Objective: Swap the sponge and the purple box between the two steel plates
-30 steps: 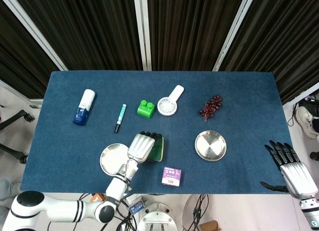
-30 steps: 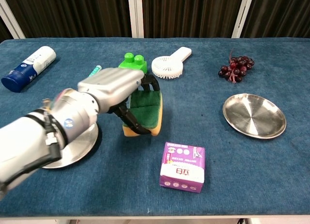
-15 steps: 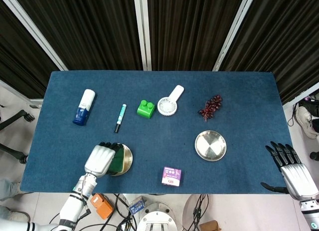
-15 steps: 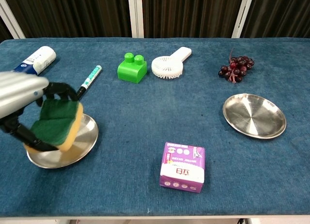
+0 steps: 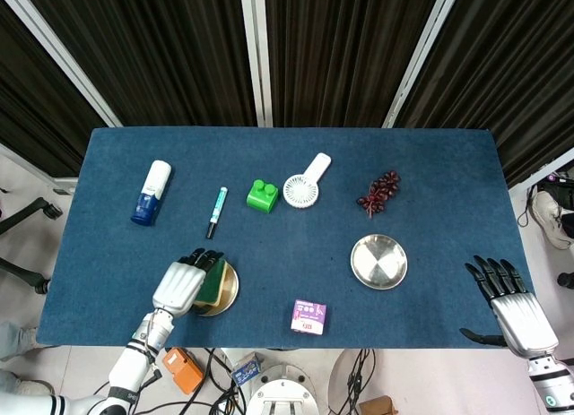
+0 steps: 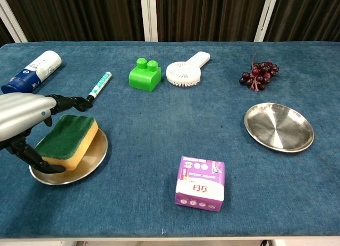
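Sponge (image 5: 213, 282) is lying on the left plate (image 5: 230, 289) in the head view, half hidden under the left hand (image 5: 183, 287), whose fingers are reaching over it; whether they are gripping or merely resting is hard to tell from above. The box (image 5: 308, 315) is sitting on the cloth near the front edge, between the plates, and the right plate (image 5: 378, 262) is standing bare, so I judge one half done and the box's half left. The right hand (image 5: 504, 298) is hanging off the table's right end, fingers spread, holding nothing. In the chest view the sponge (image 6: 66, 141) is resting tilted in the left plate (image 6: 94, 157), green side up, with the left hand (image 6: 21, 118) flanking it, thumb low and fingers above, seemingly loosening. This view is showing the box (image 6: 201, 183) lying flat, well apart from the right plate (image 6: 279, 127); the right hand is absent here
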You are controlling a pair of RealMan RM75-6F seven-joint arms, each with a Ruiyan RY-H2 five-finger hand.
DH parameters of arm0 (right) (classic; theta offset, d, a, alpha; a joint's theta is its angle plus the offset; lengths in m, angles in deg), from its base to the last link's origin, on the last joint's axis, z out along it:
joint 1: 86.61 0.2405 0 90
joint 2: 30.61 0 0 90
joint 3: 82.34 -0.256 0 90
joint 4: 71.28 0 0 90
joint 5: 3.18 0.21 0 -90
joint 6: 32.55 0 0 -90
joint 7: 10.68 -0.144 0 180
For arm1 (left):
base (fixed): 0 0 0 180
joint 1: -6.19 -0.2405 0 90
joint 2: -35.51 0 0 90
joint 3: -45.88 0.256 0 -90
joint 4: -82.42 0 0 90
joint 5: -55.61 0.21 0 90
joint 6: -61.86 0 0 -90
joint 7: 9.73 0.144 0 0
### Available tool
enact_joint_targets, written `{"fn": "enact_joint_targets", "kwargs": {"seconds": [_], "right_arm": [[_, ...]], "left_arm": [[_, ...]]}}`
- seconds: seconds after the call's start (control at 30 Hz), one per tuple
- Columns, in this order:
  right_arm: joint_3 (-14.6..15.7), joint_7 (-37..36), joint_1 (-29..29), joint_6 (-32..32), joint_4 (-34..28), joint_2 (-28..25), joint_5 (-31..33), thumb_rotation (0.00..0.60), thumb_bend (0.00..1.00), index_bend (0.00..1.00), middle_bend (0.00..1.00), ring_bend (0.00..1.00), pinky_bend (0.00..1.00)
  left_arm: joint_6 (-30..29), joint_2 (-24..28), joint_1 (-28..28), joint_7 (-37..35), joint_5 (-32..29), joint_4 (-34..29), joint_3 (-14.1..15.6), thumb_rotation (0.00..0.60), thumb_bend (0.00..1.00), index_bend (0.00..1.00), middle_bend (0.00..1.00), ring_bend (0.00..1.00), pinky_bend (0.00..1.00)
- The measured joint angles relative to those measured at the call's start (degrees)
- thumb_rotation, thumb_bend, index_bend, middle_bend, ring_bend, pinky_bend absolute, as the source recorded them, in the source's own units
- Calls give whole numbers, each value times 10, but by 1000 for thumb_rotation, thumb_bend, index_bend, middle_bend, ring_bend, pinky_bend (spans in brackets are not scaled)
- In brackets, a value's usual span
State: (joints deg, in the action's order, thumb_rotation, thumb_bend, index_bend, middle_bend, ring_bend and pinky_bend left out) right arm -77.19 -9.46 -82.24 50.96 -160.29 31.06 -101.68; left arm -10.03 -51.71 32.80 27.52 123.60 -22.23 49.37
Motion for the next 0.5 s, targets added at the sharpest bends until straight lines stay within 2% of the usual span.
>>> {"fn": "enact_joint_targets", "kwargs": {"seconds": [0.27, 0.5], "right_arm": [[1, 33, 35, -49, -30, 9, -24, 443, 154, 0, 0, 0, 0], [-5, 109, 82, -129, -123, 3, -31, 442, 154, 0, 0, 0, 0]], "left_arm": [[-23, 45, -19, -3, 42, -57, 16, 600, 0, 49, 103, 83, 330], [-33, 74, -33, 16, 56, -84, 29, 600, 0, 28, 74, 63, 326]]}}
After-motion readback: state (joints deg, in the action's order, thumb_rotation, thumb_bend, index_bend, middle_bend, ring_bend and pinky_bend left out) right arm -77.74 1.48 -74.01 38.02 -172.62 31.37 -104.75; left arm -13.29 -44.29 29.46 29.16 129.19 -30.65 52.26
